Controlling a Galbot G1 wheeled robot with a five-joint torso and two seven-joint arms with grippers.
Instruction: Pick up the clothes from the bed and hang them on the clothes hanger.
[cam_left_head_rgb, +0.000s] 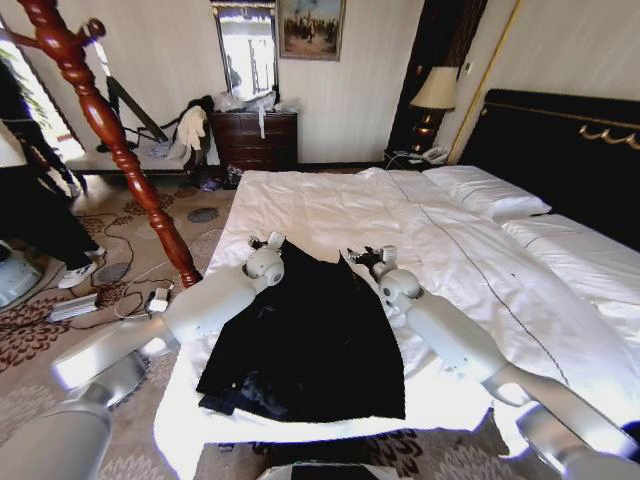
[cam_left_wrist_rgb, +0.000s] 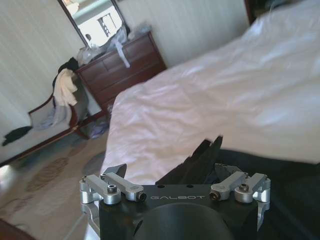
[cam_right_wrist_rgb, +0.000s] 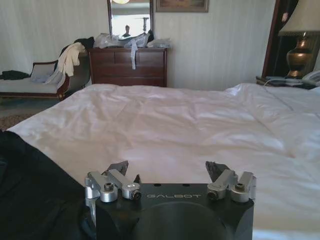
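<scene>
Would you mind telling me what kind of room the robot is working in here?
Most likely a hotel bedroom: a wide white-sheeted bed with a tall black gold-trimmed headboard, a dark wooden dresser, and a brass bedside lamp.

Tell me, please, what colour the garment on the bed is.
Black; the garment shows best in the head view.

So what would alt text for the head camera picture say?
A black garment lies flat on a wide white bed, with the left gripper and right gripper at its two far corners. A wooden clothes stand rises to the left.
</scene>
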